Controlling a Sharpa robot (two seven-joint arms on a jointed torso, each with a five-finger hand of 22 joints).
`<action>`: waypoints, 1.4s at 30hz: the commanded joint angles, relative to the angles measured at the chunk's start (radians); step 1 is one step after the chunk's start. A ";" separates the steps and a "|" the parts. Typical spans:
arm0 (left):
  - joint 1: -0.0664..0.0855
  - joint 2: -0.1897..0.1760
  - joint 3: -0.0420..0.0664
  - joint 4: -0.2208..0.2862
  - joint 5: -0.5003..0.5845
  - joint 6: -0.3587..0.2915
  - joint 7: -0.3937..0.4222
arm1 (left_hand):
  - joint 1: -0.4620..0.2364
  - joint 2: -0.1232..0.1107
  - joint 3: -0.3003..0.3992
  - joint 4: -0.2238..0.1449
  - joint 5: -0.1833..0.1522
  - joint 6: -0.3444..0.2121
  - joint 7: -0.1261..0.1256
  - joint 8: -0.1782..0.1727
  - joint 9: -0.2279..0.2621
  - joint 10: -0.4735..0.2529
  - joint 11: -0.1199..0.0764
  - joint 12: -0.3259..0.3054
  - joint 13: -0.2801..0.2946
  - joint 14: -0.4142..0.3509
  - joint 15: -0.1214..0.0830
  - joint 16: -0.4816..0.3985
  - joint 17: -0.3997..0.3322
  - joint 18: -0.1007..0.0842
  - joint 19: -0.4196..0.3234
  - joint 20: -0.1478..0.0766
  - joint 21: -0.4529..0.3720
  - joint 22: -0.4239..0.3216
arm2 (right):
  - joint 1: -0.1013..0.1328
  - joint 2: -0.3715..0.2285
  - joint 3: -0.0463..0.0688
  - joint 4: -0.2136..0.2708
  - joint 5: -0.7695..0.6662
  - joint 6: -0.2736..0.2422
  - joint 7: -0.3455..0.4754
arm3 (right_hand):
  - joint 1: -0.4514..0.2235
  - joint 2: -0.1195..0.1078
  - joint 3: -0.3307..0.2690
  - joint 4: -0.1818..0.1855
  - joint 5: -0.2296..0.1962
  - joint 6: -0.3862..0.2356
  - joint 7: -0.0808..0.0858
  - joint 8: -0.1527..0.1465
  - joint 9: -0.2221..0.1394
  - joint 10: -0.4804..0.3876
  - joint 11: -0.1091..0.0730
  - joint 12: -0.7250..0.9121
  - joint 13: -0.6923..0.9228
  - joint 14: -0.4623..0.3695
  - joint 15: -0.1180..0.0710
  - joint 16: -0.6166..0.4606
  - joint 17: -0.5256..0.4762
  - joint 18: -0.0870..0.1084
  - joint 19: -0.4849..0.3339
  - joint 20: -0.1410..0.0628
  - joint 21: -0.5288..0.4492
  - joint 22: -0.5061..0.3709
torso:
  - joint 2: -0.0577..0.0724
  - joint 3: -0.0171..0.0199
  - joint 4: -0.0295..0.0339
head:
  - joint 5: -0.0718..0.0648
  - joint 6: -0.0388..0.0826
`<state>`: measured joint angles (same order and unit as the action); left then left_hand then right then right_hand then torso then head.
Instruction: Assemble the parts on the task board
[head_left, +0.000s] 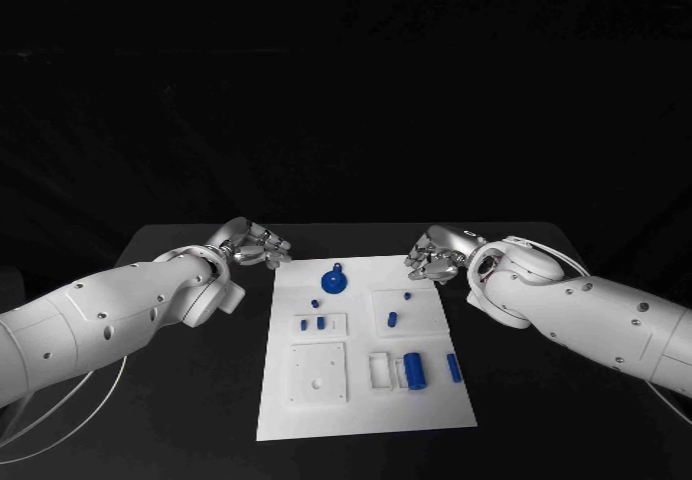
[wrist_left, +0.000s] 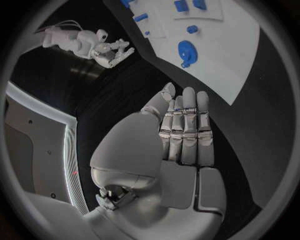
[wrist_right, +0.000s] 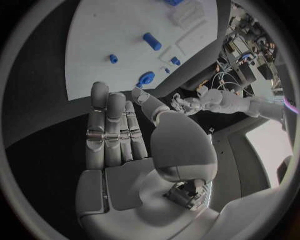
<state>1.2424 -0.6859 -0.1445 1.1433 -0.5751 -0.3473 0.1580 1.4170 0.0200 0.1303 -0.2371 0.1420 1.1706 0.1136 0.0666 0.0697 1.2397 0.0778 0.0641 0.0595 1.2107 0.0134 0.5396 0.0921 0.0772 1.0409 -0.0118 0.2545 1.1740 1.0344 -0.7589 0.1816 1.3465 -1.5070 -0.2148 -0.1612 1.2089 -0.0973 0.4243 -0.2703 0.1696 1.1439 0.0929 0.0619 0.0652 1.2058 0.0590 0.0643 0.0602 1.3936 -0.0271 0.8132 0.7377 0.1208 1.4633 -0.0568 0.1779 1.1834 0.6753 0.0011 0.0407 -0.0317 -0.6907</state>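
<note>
The white task board (head_left: 361, 405) lies in the middle of the black table. On it sit a round blue part with a knob (head_left: 332, 282), a short blue peg (head_left: 389, 320), a blue cylinder (head_left: 414, 369) and a blue bar (head_left: 453, 367), among other small blue pieces. My left hand (head_left: 257, 245) hovers off the board's far left corner, and my right hand (head_left: 436, 253) is by its far right corner. Both hold nothing. In the left wrist view the left hand's fingers (wrist_left: 185, 130) are straight and the round part (wrist_left: 185, 51) lies beyond them. In the right wrist view the right hand (wrist_right: 119, 135) is flat too.
White square and slotted fixtures (head_left: 319, 372) are set into the board's near half. Black table (head_left: 188, 420) surrounds the board on both sides. My white forearms (head_left: 101, 320) reach in along the table's left and right sides.
</note>
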 joint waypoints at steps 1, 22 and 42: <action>0.009 -0.018 0.001 0.037 0.191 0.009 0.065 | -0.003 0.004 0.006 -0.006 0.004 -0.012 0.002 -0.004 -0.003 -0.025 0.008 -0.004 -0.002 0.004 0.011 -0.092 -0.024 -0.003 -0.014 0.012 -0.029 -0.013 | 0.000 0.013 -0.005 -0.005 -0.205 0.050 -0.060 | 0.003 -0.013 0.011 0.001 -0.003 -0.003 -0.002 0.001 -0.001 -0.008 0.002 -0.004 -0.001 0.005 -0.003 0.004 -0.002 0.004 0.032 0.005 0.002 0.001 | 0.000 0.0004 0.0025 | 0.002 0.001; 0.030 -0.084 0.000 0.169 0.271 0.007 0.111 | -0.007 0.006 0.012 -0.021 0.007 -0.017 0.007 -0.003 -0.004 -0.039 0.017 -0.004 -0.002 0.123 0.030 -0.449 0.007 0.005 0.003 0.034 -0.156 -0.008 | 0.000 0.078 -0.074 -0.045 -0.295 0.100 -0.087 | 0.007 -0.047 0.091 0.003 0.025 -0.002 0.010 0.001 -0.001 -0.006 0.011 -0.004 -0.001 0.003 0.009 0.017 -0.006 0.018 0.031 0.016 0.013 0.021 | 0.002 -0.0005 0.0000 | 0.012 -0.004; 0.031 -0.085 0.000 0.175 0.298 0.015 0.112 | -0.011 0.009 0.008 -0.021 0.006 -0.014 0.006 -0.003 -0.004 -0.035 0.016 -0.004 -0.002 0.126 0.030 -0.456 0.016 0.006 0.017 0.034 -0.184 0.008 | -0.024 0.119 -0.111 -0.106 -0.334 0.028 -0.112 | 0.012 -0.050 0.146 0.010 -0.028 0.004 0.015 0.001 -0.001 0.003 0.011 -0.004 -0.001 0.010 0.009 0.024 -0.009 0.020 0.035 0.016 0.022 0.034 | 0.002 -0.0001 -0.0003 | 0.014 -0.011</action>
<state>1.2712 -0.7710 -0.1453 1.3159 -0.2957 -0.3432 0.2543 1.4130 0.0238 0.1414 -0.2537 0.1459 1.1556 0.1212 0.0666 0.0669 1.2039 0.0914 0.0640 0.0589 1.3311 0.0410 0.0872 0.1063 0.0773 1.0511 0.0218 0.0752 1.1805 1.0194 -0.6412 0.0747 1.2465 -1.8147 -0.1823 -0.2557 1.2203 -0.1413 0.5637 -0.2605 0.1441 1.1452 0.1044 0.0618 0.0655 1.2045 0.0679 0.0652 0.0547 1.4012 -0.0200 0.8307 0.7294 0.1224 1.4668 -0.0461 0.1971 1.2166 0.6781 0.0012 0.0414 -0.0171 -0.6986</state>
